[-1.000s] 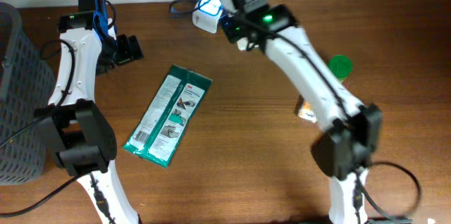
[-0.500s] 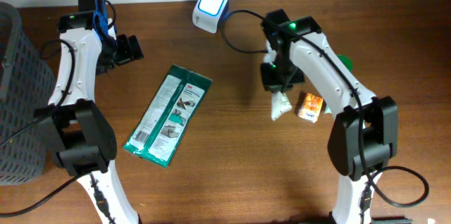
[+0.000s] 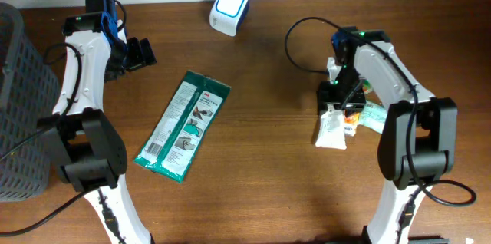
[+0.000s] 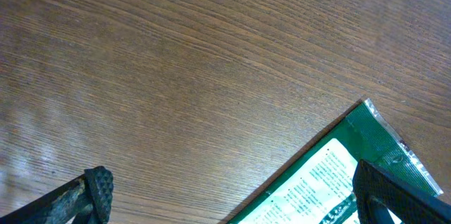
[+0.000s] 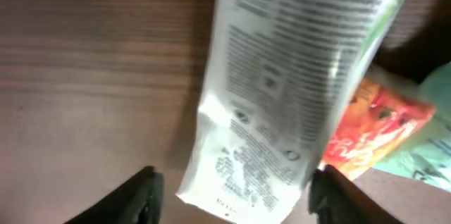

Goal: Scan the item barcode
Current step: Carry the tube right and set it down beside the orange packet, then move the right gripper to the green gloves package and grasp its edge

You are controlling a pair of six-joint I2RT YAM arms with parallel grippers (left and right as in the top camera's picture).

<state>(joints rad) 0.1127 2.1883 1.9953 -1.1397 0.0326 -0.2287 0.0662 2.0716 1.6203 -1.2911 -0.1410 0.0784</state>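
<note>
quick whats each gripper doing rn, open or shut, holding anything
Left gripper: open, holding nothing.
Right gripper: open, jaws either side of the white printed plastic packet, not clamping it.

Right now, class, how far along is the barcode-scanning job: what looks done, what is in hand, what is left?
Done, apparently: the white pouch lies by the orange packet, far from the scanner. In hand: nothing gripped; the right gripper straddles the pouch, jaws open, and the left gripper hangs open. Left: the green package lies mid-table, probably not yet scanned.
</note>
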